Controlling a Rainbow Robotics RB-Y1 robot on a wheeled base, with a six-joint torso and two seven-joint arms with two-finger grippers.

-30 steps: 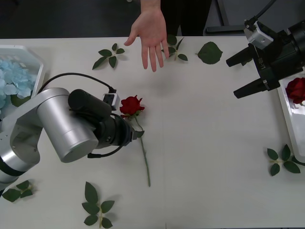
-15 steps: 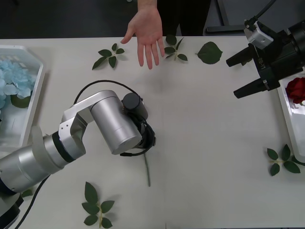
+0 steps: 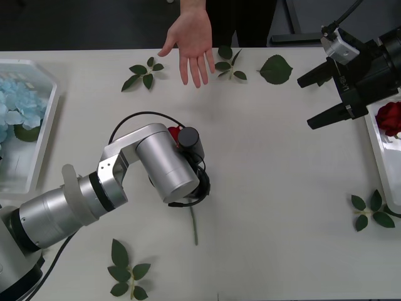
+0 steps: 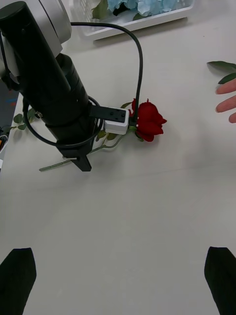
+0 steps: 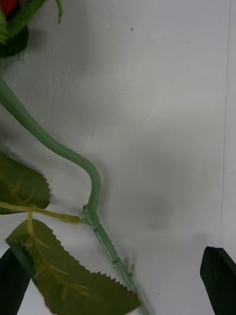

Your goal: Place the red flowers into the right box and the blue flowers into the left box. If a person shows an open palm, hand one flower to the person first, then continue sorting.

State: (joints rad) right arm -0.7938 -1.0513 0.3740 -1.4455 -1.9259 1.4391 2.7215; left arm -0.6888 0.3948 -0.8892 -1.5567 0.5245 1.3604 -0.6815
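Centrally, the desk lies bare between the middle and its right edge, leaving open room there. The left tool stands low over a red flower near the desk's middle, fingers spread wide either side of the green stem, not gripping it; the stem bends once and carries serrated leaves. The left arm covers most of the bloom in the front view. A person's open hand reaches over the far edge, palm shown. Loose leaf sprigs lie along the far edge and near the front edge. The right tool hangs wide open by the right edge, beside the right box, which holds a red bloom. The left box at the left edge holds blue flowers.
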